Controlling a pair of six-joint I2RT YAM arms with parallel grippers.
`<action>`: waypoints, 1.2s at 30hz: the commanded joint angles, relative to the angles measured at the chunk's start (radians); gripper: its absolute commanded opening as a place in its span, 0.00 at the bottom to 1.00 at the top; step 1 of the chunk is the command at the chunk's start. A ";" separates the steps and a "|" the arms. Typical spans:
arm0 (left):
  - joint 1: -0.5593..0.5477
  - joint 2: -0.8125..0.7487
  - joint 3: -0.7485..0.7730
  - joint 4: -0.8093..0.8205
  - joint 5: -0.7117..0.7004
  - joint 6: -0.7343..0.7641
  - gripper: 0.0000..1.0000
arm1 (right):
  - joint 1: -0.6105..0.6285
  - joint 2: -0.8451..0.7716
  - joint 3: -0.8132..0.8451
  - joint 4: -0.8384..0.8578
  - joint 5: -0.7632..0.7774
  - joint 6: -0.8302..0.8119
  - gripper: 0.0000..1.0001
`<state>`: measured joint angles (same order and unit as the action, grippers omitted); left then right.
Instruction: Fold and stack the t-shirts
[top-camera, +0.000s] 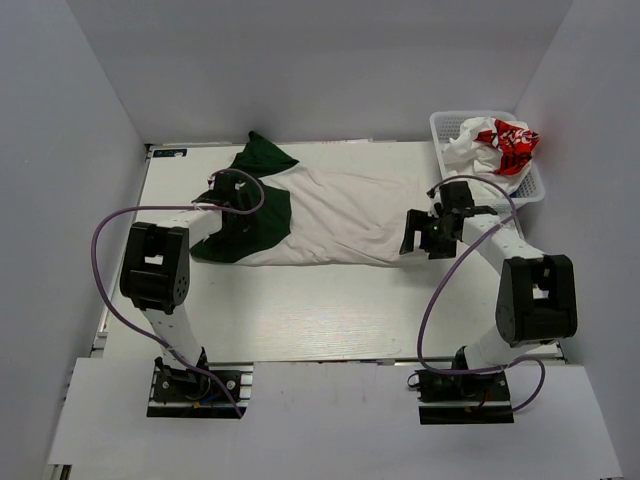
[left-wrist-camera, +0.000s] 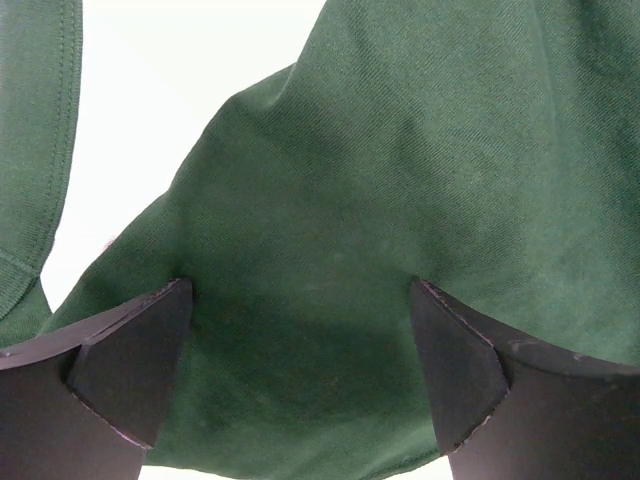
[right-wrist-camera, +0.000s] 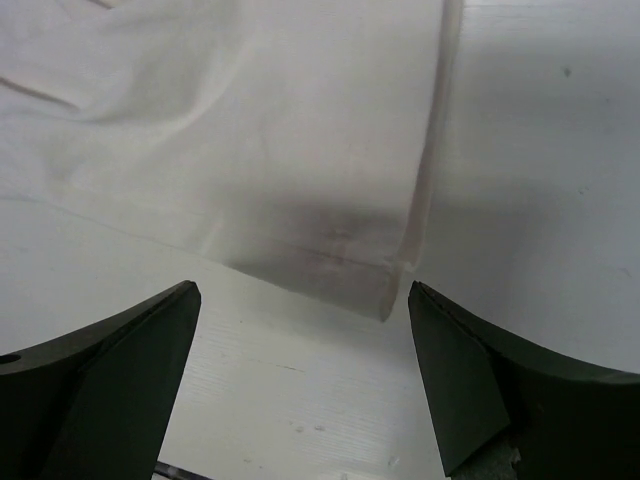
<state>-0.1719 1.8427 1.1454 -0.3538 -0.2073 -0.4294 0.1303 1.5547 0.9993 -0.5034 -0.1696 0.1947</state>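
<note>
A: Which step is judged to be in hand?

B: The first fold of the off-white tee (top-camera: 340, 215), at the grasping stage. Nothing is held. The left end effector (left-wrist-camera: 300, 300) is spread wide, and the green sleeve (left-wrist-camera: 400, 150) lies directly beneath it and across the gap between its fingers. Contact with the cloth cannot be told. The right end effector (right-wrist-camera: 300, 295) is likewise wide open. The hem corner (right-wrist-camera: 385, 278) is seen just ahead of it, close to the finger on the right of the wrist view.

A: What is called for next?

B: Probably a descent on both sides until cloth is pinched, then a joint lift and carry, so that one long edge is laid over the other. At the hem, both layers should be taken, not the top one alone.

A: How is the garment noted?

B: It is spread lengthwise on the worktop (top-camera: 330, 310) between the two end effectors. It is mostly flat, with soft wrinkles and a shadowed edge at the hem. No print is visible, so it is presumably face down. A white tee with red print (top-camera: 495, 145) is crumpled in a basket (top-camera: 440, 125) beyond the right end effector, unfolded. No stack is begun.
</note>
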 joint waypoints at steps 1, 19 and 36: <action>0.017 -0.007 0.011 -0.048 0.039 0.008 1.00 | -0.004 0.022 0.010 0.057 -0.093 -0.051 0.90; 0.054 0.003 -0.009 -0.039 0.028 0.008 1.00 | -0.093 -0.048 0.101 -0.153 0.275 0.142 0.00; 0.091 0.021 -0.018 -0.039 0.055 -0.002 1.00 | -0.161 0.044 0.165 -0.195 0.198 0.140 0.10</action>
<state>-0.1131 1.8427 1.1492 -0.3546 -0.1394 -0.4290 -0.0116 1.5688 1.1503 -0.6674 -0.0734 0.3332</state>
